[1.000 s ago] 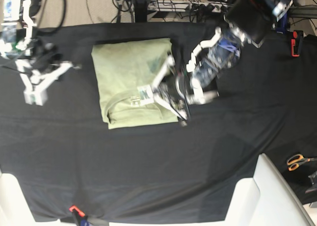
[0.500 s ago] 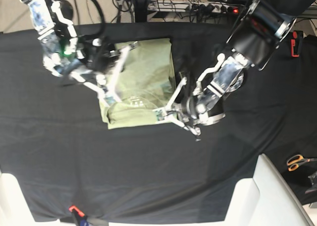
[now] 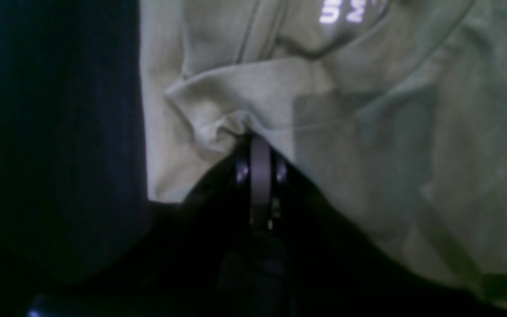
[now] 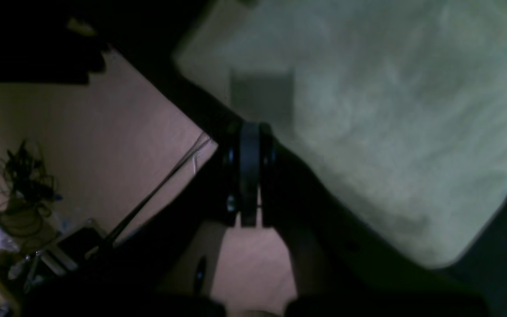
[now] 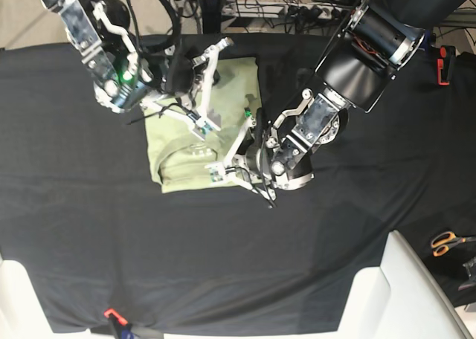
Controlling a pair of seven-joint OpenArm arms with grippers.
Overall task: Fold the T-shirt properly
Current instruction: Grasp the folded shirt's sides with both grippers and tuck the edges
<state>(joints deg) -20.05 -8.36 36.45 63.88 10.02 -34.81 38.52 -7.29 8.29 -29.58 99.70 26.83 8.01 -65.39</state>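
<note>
Base view shows us the folded, pale sage-green cotton T-shirt (image 5: 186, 142) lying on the black table cloth (image 5: 312, 235). Nearest us, our left gripper (image 5: 214, 174) is clenched at its front edge, seemingly pinching a fabric fold. Farther back, our right gripper (image 5: 199, 128) is clenched above the shirt.

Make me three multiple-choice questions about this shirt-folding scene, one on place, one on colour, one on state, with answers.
1. Where are the scissors?
A. on the T-shirt
B. at the cloth's right edge in the base view
C. in a tool

2. What colour is the T-shirt?
A. pale sage green
B. red
C. white

3. How is the left tool?
A. wide open
B. shut on the T-shirt
C. away from any fabric

Answers: B, the orange handles lie far right; A, green against the black table cloth; B, fabric bunches at its closed tips.
</note>
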